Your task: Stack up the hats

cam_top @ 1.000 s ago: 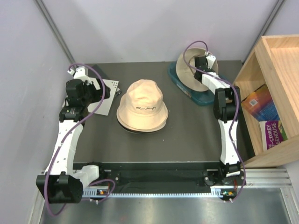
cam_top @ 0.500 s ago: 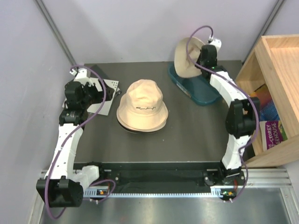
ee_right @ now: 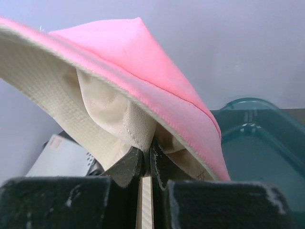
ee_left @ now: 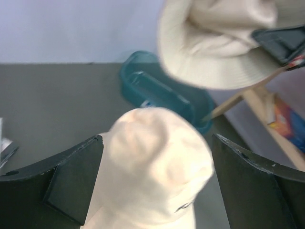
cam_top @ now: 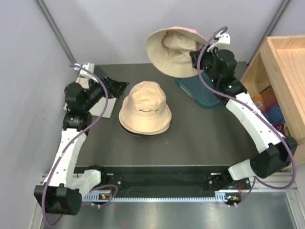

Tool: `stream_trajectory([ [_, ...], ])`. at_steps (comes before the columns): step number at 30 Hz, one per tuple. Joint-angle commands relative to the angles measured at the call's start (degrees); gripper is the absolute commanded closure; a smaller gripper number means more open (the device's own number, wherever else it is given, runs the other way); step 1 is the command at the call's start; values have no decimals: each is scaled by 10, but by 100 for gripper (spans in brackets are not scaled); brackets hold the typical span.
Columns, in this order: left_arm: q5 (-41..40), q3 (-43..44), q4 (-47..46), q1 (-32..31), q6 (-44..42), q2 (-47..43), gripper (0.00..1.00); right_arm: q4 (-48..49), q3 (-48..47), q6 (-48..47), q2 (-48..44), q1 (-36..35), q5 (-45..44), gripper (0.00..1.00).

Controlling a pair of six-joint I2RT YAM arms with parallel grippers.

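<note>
A beige hat (cam_top: 144, 112) sits on top of a small stack at the table's middle, a dark brim showing under it. It shows in the lower middle of the left wrist view (ee_left: 152, 171). My right gripper (cam_top: 196, 58) is shut on a fold inside a pink hat with cream lining (cam_top: 170, 50) and holds it in the air above the table's far side; the pinch shows in the right wrist view (ee_right: 148, 155), pink side (ee_right: 143, 62) up. My left gripper (cam_top: 116, 86) is open and empty, to the left of the stack, pointed at it.
A teal tub (cam_top: 202, 93) stands at the far right, below the raised hat. A wooden shelf (cam_top: 281, 81) with books is at the right edge. A white card (cam_top: 107, 98) lies at the left under my left arm.
My right gripper has lifted the pink hat out of the teal tub and swung it up and left. My left gripper has turned toward the stack.
</note>
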State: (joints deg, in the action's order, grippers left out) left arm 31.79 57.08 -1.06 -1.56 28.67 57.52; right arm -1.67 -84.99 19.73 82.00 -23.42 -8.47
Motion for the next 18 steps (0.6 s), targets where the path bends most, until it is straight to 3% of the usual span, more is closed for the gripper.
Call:
stream_trajectory([
  [1, 6, 8, -102, -63, 29, -5, 1, 45, 24, 29, -43, -26, 83, 100],
  [6, -68, 37, -91, -135, -19, 18, 1, 57, 46, 61, -66, -43, 158, 100],
  [13, -146, 55, -77, -160, -58, 39, 1, 56, 54, 80, -90, -50, 218, 100],
  [18, -161, 60, -87, -170, -70, 46, 2, 64, 54, 90, -102, -50, 244, 100],
])
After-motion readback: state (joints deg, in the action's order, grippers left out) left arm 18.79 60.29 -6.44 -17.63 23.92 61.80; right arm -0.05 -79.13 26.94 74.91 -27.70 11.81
